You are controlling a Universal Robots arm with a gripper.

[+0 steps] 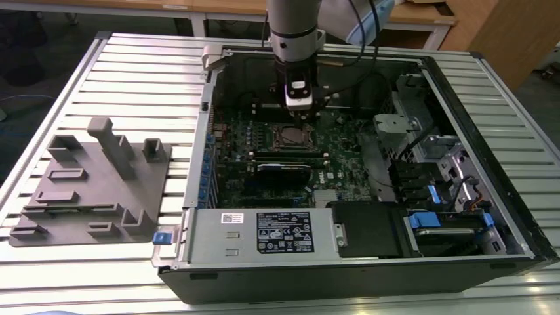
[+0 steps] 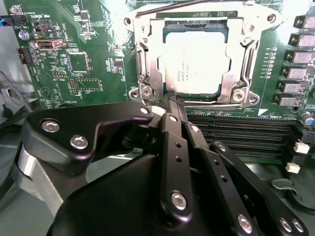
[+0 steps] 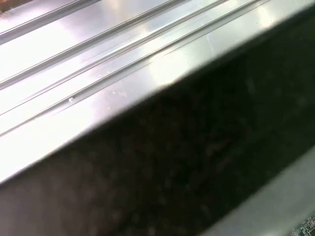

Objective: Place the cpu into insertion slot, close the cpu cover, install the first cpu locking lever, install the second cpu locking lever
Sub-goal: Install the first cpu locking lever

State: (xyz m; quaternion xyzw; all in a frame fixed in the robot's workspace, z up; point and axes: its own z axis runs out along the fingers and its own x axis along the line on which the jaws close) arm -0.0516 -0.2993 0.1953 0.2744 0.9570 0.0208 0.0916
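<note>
Cpu [image 2: 192, 61] dull silver-grey, cpu cover [image 2: 147, 54] bright silver, circuit board [image 2: 93, 29] green (white lettering), claw [image 2: 173, 103] black.

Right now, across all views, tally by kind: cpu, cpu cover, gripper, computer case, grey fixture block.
cpu: 1
cpu cover: 1
gripper: 1
computer case: 1
grey fixture block: 1
Total: 5
</note>
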